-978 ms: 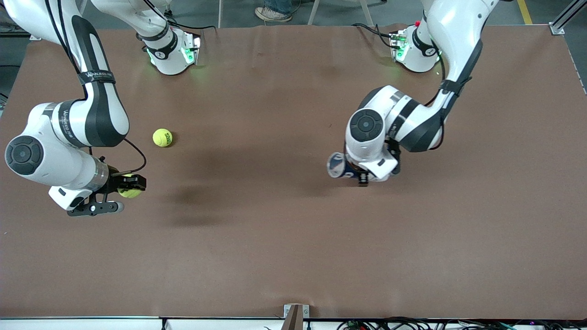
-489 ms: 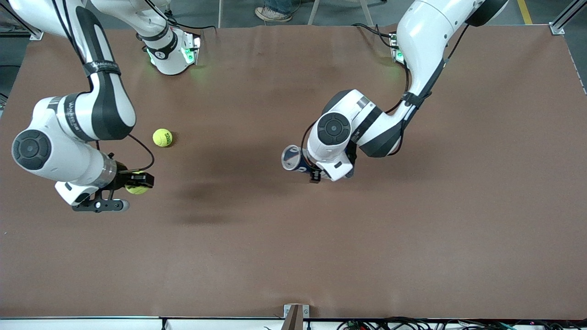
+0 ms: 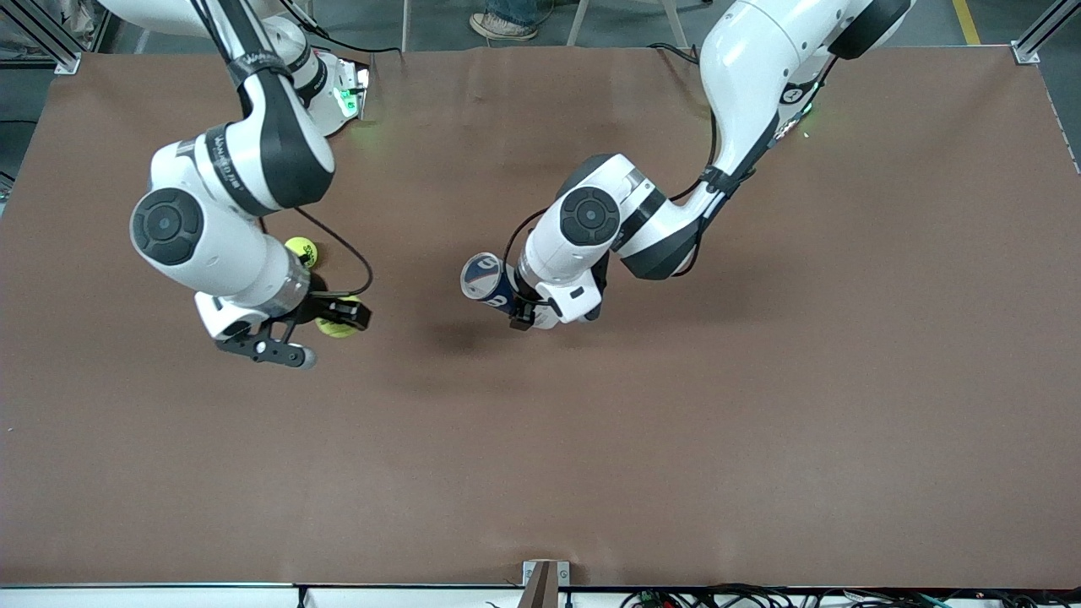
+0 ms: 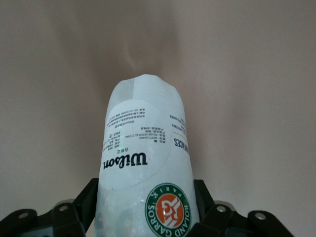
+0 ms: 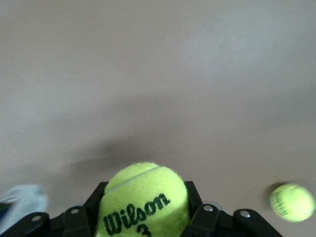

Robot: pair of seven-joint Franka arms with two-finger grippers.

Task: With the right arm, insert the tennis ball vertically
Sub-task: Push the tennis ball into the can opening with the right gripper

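Pinching a tennis ball, the right gripper may miss the tilted can clamped by the left gripper, so the ball glances off its rim.

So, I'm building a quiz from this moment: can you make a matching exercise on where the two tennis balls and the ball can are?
Things:
1. yellow tennis ball marked Wilson
2. second yellow tennis ball
3. white cylindrical Wilson ball can

States:
A. lying on the brown table
B. clamped in the left gripper
C. clamped in the right gripper

Pairs: 1-C, 2-A, 3-B
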